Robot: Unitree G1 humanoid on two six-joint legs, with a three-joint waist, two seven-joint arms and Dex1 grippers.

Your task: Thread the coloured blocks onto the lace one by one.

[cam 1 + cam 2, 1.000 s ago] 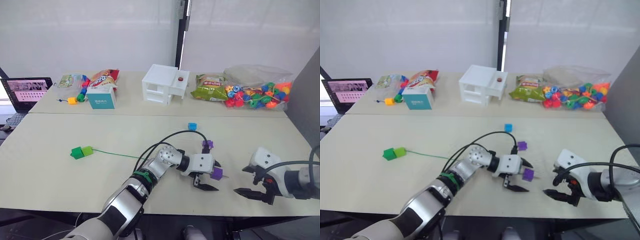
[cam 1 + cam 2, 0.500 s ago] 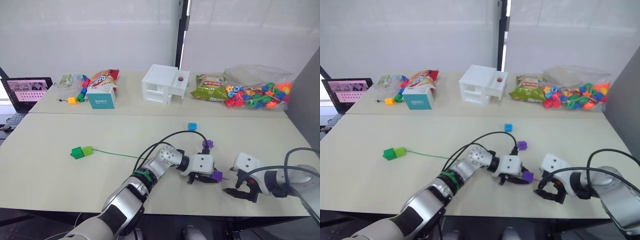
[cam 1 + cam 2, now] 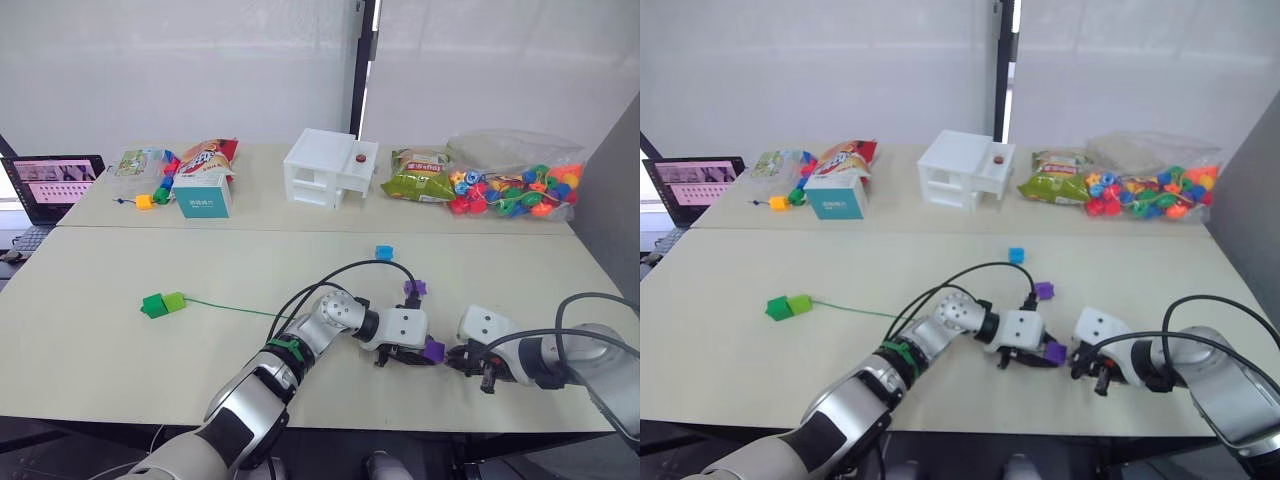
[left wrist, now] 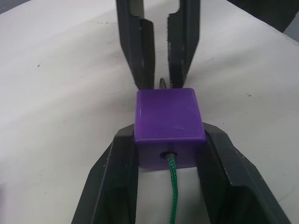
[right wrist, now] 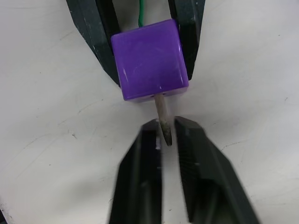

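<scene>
Your left end effector [image 4: 169,158] clamped the purple cube [image 4: 169,126] low over the counter [image 3: 120,290]; the lace [image 5: 163,122] tip poked straight out toward your right end effector [image 5: 167,135], whose nearly closed fingers flanked it.

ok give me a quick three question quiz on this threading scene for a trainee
1. True or false: the left tool is shut on a purple cube with the lace running into its hole.
2. Multiple choice: the lace's brownish tip sits A) between the right tool's fingertips, B) inside the white box, C) under the laptop.
3. Fill in: the two blocks at the lace's far end are both ____.

Key: 1 true; 2 A; 3 green.
</scene>
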